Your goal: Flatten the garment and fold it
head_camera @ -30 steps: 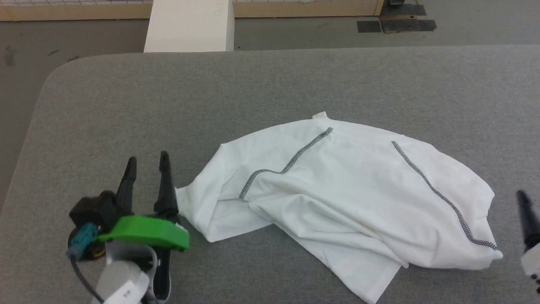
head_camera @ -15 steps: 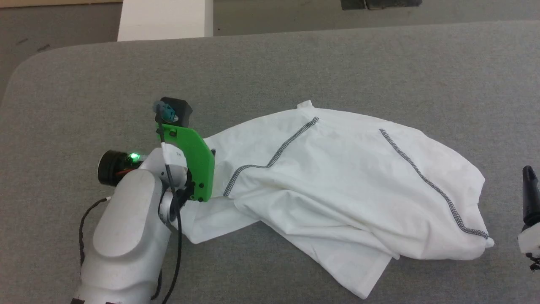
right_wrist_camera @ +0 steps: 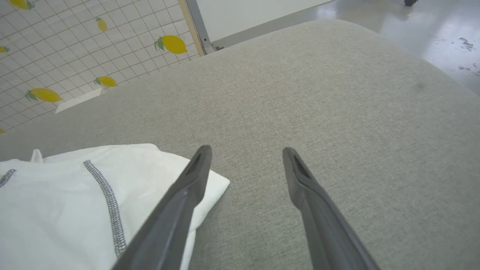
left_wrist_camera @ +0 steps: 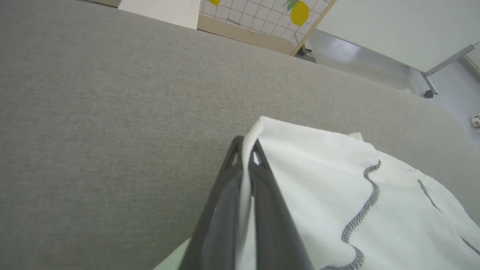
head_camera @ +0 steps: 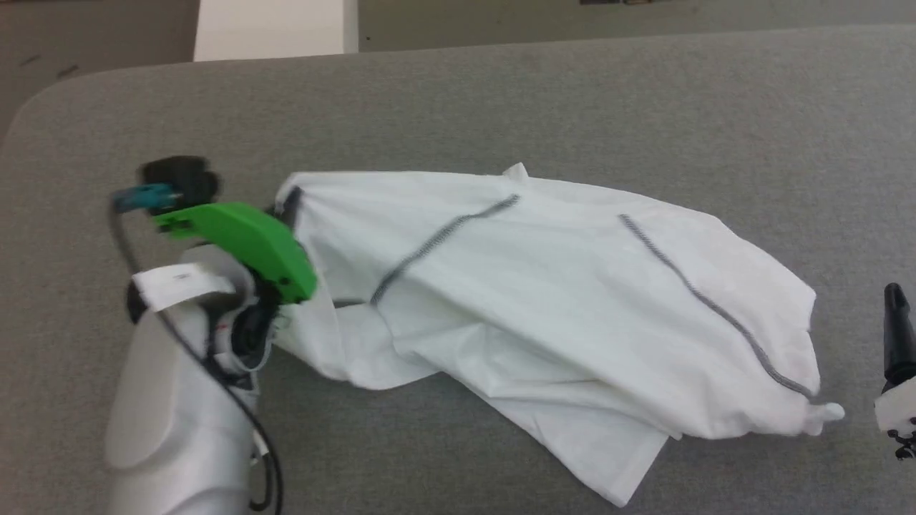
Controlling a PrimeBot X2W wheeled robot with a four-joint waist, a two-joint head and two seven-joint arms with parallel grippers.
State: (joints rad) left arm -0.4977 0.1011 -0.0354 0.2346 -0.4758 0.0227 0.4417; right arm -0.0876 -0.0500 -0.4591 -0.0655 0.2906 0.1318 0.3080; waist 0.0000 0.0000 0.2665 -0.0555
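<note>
Item 1, largest: grey fabric-covered counter with rounded corners (head_camera: 572, 93), carrying everything you need to track. Item 2: white short-sleeved T-shirt with dark grey zigzag seams (head_camera: 558, 307), lying rumpled across the middle of the counter. Its long axis runs left to right and sags slightly toward the near edge on the right. A small white tab (head_camera: 517, 172) sticks out toward the far edge, and a loose corner trails toward the near edge. Status, for your judgement: flattening barely begun, layers bunched and overlapped, no fold made; spreading, smoothing and every fold remain. Item 3: left gripper (left_wrist_camera: 245, 144), jaws closed tight on a thin edge of the shirt at its left end, cloth pinched between the two dark fingers (left_wrist_camera: 270, 195). Item 4: right gripper (right_wrist_camera: 245, 152), jaws spread wide and empty, hovering just beside the shirt's right end.
</note>
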